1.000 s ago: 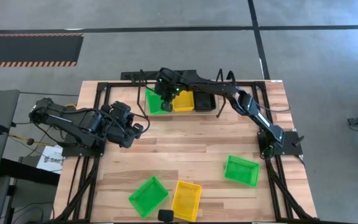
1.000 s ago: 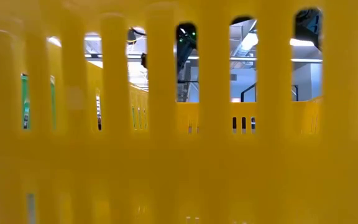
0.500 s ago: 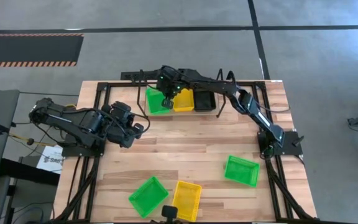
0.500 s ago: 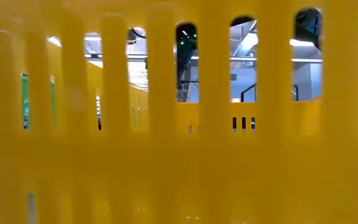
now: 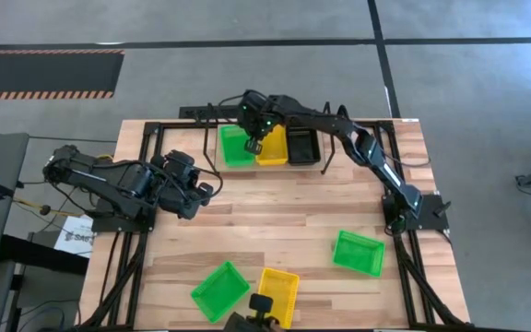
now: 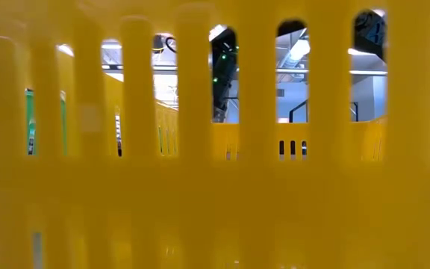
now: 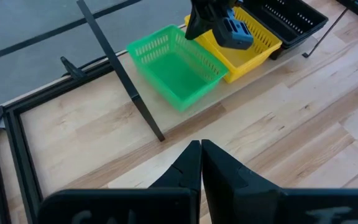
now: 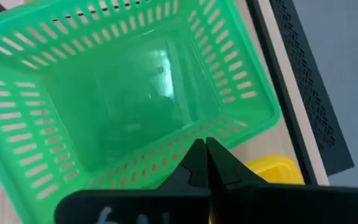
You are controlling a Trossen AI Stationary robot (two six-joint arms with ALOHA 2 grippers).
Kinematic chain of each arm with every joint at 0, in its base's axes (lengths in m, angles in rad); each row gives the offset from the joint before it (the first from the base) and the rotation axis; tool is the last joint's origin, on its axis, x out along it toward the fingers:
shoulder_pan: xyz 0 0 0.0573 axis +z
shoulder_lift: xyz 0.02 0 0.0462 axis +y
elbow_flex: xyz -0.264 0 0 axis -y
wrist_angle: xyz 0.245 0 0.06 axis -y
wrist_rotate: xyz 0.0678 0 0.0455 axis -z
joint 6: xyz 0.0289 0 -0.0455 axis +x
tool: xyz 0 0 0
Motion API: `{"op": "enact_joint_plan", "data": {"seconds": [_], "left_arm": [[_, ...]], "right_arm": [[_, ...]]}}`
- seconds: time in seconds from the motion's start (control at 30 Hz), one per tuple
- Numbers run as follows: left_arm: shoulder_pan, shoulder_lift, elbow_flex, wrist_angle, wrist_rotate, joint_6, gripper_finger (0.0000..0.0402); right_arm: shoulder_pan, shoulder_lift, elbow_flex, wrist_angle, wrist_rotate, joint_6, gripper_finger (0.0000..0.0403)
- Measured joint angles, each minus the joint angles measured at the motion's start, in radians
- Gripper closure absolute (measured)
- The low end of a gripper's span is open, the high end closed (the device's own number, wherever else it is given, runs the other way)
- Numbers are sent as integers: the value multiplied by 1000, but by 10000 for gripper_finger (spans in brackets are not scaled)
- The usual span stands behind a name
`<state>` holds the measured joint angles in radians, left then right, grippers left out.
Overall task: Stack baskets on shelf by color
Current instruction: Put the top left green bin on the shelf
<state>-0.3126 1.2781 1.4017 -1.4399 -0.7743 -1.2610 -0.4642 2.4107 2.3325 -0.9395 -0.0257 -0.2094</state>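
Overhead layout at the far edge of the wooden counter [image 5: 275, 207]. The low black thin-wire shelf [image 5: 325, 159] carries three plastic mesh baskets side by side: a bright green basket [image 5: 235, 148], a yellow basket [image 5: 274, 148] and a black basket [image 5: 303, 148]. The right claw [image 5: 255, 146], fingers pressed together and holding nothing, hangs above the seam between the green and yellow baskets; its wrist view looks straight down into the green basket [image 8: 123, 87], with a corner of yellow just beside it.

The loose baskets lie toward the near edge, well apart from this claw: a second green mesh basket [image 5: 219, 290] beside a second yellow mesh basket [image 5: 277, 295] at near centre, and a third green mesh basket [image 5: 358, 253] toward the right. The third green basket, long axis running roughly across the counter, sits close to the right arm's base and is judged the nearer pick for that arm.

The left claw [image 5: 201, 191], fingers likewise together and empty, waits at the left side, pointing toward the shelf.
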Motion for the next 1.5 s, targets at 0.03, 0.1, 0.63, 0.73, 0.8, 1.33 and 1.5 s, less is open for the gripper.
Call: {"op": "enact_joint_plan", "data": {"seconds": [0.03, 0.1, 0.63, 0.73, 0.8, 1.33, 1.5], "left_arm": [[0, 0, 0, 0, 0, 0, 401], [0, 0, 0, 0, 0, 0, 401], [0, 0, 0, 0, 0, 0, 401], [0, 0, 0, 0, 1, 15, 401], [0, 0, 0, 0, 3, 28, 401], [0, 0, 0, -1, 8, 49, 401], [0, 0, 0, -1, 8, 48, 401]], "right_arm": [[-5, 0, 0, -1, 0, 0, 403], [-11, 0, 0, -1, 0, 0, 403], [52, 0, 0, 9, 2, -5, 403], [63, 0, 0, 20, 8, -27, 403], [66, -2, 0, 21, 31, -32, 403], [-11, -3, 11, -8, -25, -2, 403], [32, -6, 18, 18, -149, -34, 403]]}}
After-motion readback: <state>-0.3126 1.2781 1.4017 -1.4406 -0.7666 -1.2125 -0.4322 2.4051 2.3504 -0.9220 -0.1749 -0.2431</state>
